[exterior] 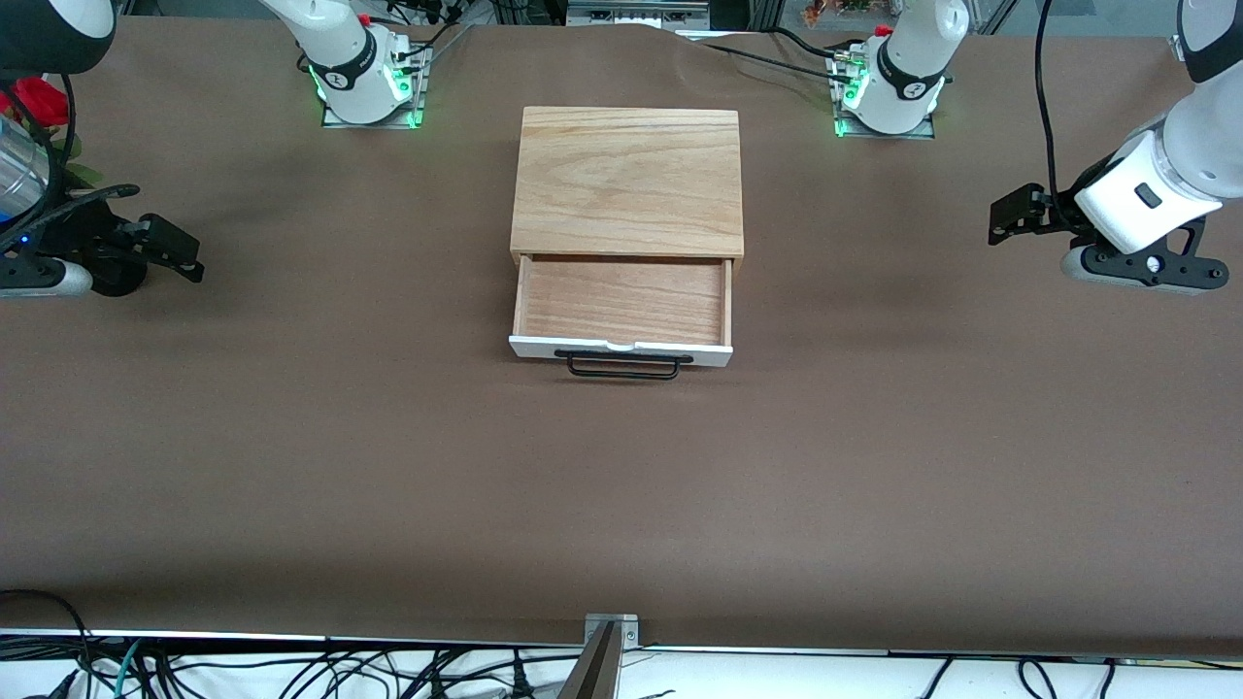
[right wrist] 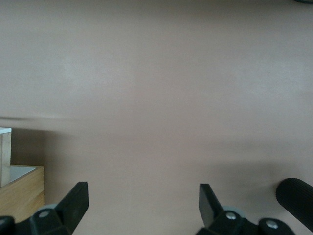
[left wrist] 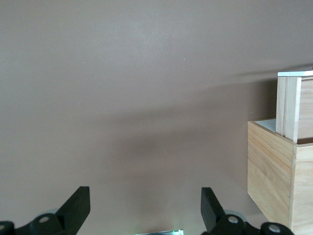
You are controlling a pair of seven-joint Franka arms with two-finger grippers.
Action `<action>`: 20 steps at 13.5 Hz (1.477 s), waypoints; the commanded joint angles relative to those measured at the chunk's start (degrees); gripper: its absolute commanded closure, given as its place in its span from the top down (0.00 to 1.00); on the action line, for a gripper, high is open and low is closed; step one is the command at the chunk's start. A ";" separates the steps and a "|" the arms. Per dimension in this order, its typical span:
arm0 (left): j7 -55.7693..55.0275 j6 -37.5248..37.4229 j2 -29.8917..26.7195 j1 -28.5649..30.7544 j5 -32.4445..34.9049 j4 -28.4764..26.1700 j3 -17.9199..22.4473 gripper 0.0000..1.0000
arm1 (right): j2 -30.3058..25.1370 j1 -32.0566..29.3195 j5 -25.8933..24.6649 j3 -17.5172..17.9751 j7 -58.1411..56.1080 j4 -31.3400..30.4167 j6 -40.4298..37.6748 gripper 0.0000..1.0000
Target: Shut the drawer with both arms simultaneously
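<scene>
A brown tabletop carries a wooden box. Red flowers show at the tabletop's corner, toward the right arm's end.

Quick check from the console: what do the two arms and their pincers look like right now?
Both glossy white arms have black joint bands, trailing black cables and green-lit bases. The left pincer and right pincer are black, with two flat wedge-shaped fingers.

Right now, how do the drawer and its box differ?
The drawer sticks out of the box toward the front camera, open. It has a white front and black handle; the box is plain wood. The drawer shows an empty tray; the box a solid top. Both are light wood, equally wide.
</scene>
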 commanded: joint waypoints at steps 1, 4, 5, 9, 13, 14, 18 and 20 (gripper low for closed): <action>0.98 -0.63 0.53 -0.03 -1.25 1.49 0.27 1.00 | 0.66 -0.02 -0.68 0.25 -0.31 1.72 -1.45 1.00; 0.98 -0.63 0.62 -0.03 -1.25 1.49 0.27 1.00 | 0.66 -0.02 -0.68 0.25 -0.31 1.72 -1.45 1.00; 0.98 -0.63 0.62 -0.03 -1.25 1.49 0.27 1.00 | 0.66 -0.02 -0.68 0.25 -0.31 1.72 -1.54 1.00; 0.98 -0.63 0.62 -0.03 -1.43 1.49 0.27 1.00 | 0.66 -0.02 -0.68 0.25 -0.31 1.72 -1.45 1.00; 0.72 -0.63 0.62 -0.03 -2.13 1.49 0.27 1.00 | 0.66 -0.02 -0.68 0.25 -0.31 1.72 -1.45 1.00; 0.72 -0.63 0.53 -0.03 -2.13 1.49 0.27 1.00 | 0.66 -0.02 -0.68 0.25 -0.31 1.72 -1.45 1.00; 0.45 -0.72 0.53 -0.11 -2.13 1.49 0.27 1.00 | 0.66 -0.02 -0.68 0.25 -0.31 1.72 -1.45 1.00; 0.36 -0.80 0.53 -0.11 -2.22 1.49 0.19 1.00 | 0.66 -0.02 -0.68 0.25 -0.31 1.80 -1.45 1.00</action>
